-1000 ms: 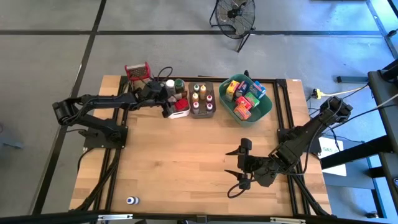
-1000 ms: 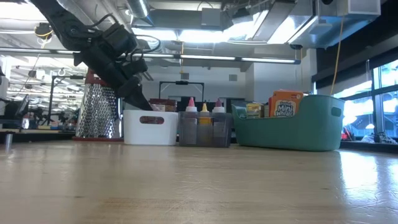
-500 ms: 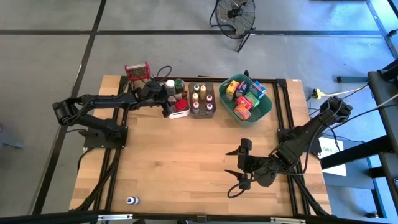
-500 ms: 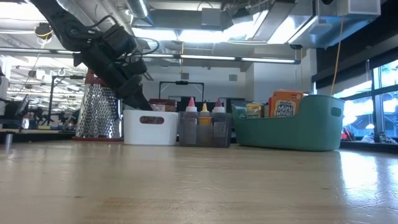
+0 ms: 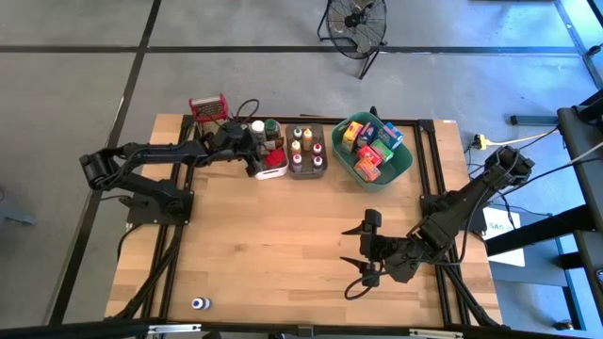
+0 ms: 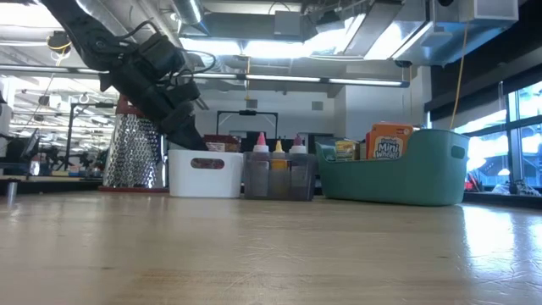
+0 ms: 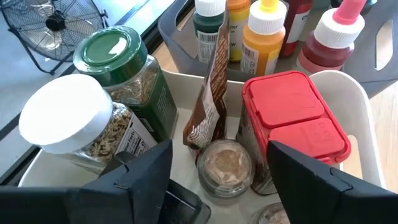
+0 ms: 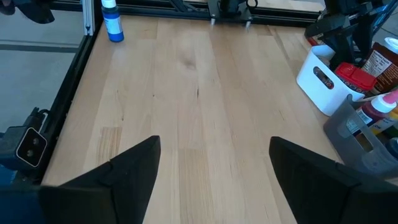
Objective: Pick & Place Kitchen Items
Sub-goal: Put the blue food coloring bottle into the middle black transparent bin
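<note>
nothing on the table has shifted | left gripper [image 7: 214, 180] spread over white bin [image 7: 357, 118], empty, small jar [image 7: 225, 163] released inside | right gripper [image 8: 214, 171] open, empty, waiting near-right | blue bottle [image 5: 199, 303] unsorted, near-left

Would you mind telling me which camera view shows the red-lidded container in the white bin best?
The left wrist view: the red-lidded container is close up, right of centre, upright inside the white bin, its two-part lid plain. The high view shows only a red patch beside the left gripper. The right wrist view shows its lid far off. The low view hides it behind the bin wall.
</note>
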